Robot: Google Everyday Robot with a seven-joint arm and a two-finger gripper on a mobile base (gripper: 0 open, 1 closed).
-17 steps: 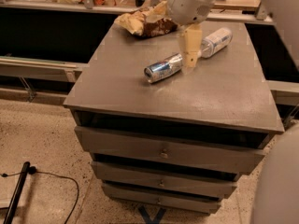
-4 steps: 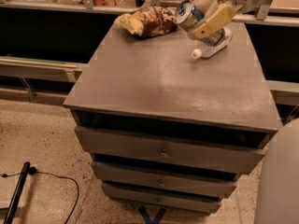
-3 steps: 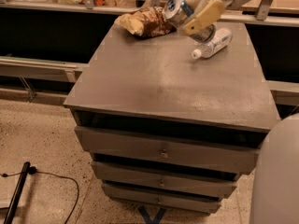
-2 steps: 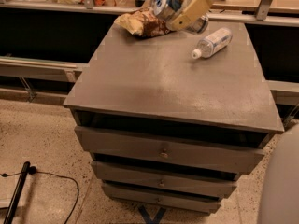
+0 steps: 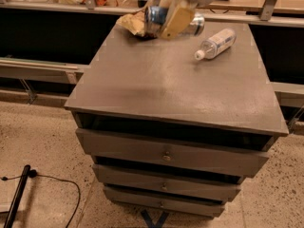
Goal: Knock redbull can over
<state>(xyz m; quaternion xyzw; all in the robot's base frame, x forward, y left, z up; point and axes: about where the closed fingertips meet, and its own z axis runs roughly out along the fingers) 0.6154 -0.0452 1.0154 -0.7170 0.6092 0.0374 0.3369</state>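
Note:
The redbull can (image 5: 153, 16) is slim, silver and blue. It lies level in my gripper (image 5: 172, 23), held in the air above the middle of the grey cabinet top (image 5: 175, 87). The gripper comes down from the top of the view and is shut on the can's middle. One yellowish finger (image 5: 176, 21) covers the can's centre. The can's blue end sticks out to the left and its silver end (image 5: 196, 23) to the right. The can hangs just right of the snack bag and partly in front of it.
A brown-and-yellow snack bag (image 5: 133, 23) lies at the far left of the cabinet top. A clear plastic bottle (image 5: 216, 43) with a white cap lies on its side at the far right. Drawers (image 5: 166, 153) face me below. A black cable (image 5: 52, 182) lies on the floor.
My gripper has lifted the can from the middle of the cabinet top to beside the snack bag. The bottle and the bag have not moved.

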